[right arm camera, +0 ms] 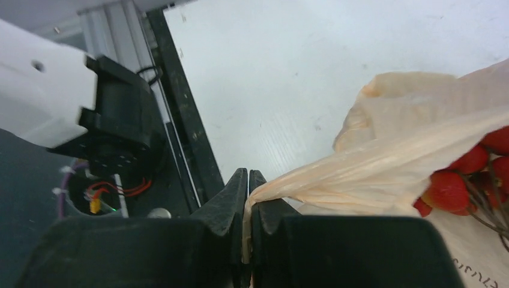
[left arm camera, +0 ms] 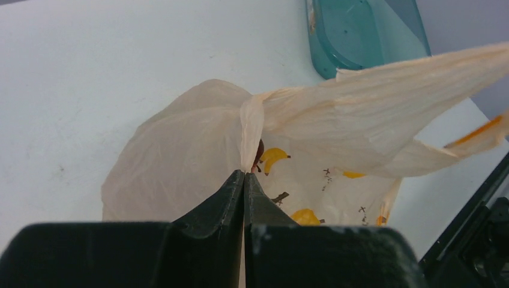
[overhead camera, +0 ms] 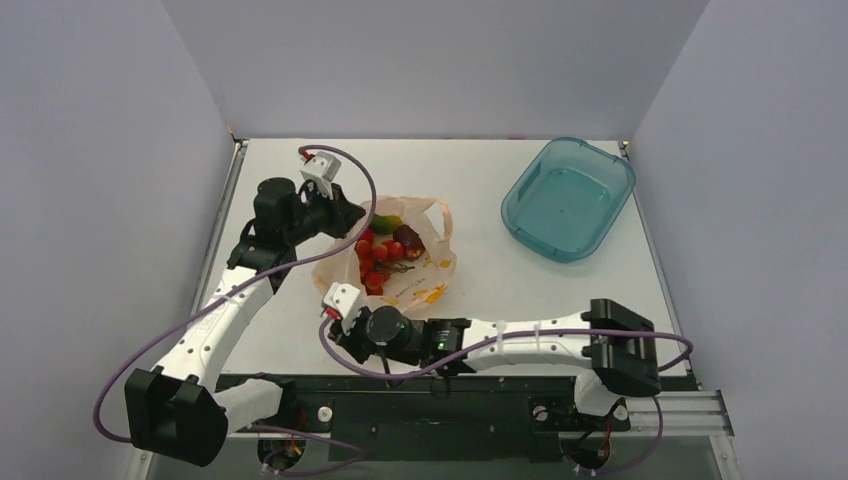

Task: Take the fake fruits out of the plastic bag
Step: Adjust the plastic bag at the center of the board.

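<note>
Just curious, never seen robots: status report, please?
Left gripper shut on plastic bag, far edge. Right gripper shut on its near edge. Fake fruits inside, mouth open. Nothing in the way.

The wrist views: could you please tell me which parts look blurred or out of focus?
Left wrist: the left gripper is soft at its base, the plastic bag crisply creased. Right wrist: the right gripper and the red berry cluster look soft. Top external: evenly lit, sharp throughout.

White table (overhead camera: 520,285) — plastic bag (overhead camera: 432,285) centre-left, edges prob. lifted off it; teal tub (overhead camera: 567,197) at far-right corner.
</note>
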Available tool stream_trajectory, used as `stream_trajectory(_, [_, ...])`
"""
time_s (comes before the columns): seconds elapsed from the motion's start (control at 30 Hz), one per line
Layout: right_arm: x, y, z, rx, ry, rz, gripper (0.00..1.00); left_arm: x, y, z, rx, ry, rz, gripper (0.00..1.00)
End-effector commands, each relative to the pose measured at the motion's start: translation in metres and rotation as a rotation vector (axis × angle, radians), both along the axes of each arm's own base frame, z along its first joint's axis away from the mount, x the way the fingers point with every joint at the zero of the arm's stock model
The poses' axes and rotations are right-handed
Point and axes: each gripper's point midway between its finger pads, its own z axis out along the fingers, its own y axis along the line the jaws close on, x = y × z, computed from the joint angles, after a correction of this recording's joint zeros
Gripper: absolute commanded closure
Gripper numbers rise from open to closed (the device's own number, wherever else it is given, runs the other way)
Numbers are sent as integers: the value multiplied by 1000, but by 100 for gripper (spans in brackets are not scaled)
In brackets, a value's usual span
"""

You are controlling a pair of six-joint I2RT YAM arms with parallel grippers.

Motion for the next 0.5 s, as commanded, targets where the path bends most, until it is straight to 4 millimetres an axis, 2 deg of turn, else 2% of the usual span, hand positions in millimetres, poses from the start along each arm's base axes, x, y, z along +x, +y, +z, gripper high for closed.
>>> stream_trajectory(0.0, [-17,26,-34,-54,-4,150,100,6,-8,39,-116,-51,-68,100])
stream_trajectory(0.03, [-16,28,-52,-89,6,159,100,8,-6,41,-125,-59,-72,100])
stream_trajectory(0.1, [-13,29,-74,-123,18,166,100,11,-7,39,-146,-47,-83,100])
stream_trajectory(0.17, [-15,28,-85,-120,47,176,100,17,-6,31,-174,1,-91,100])
stream_trajectory(0.2, [-18,26,-87,-118,61,182,100,21,-1,33,-214,32,-72,100])
stream_trajectory(0.27, [-23,23,-84,-83,78,192,100,23,4,30,-305,128,-71,100])
stream_trajectory(0.37, [-31,8,-70,-26,124,193,100,18,15,27,-346,227,-16,74])
stream_trajectory(0.4, [-32,8,-59,17,127,191,100,13,19,21,-335,269,10,55])
stream_trajectory(0.43, [-35,1,-55,37,142,197,100,9,22,25,-325,260,28,48])
stream_trajectory(0.47, [-34,0,-36,105,157,196,100,3,25,20,-309,291,44,39])
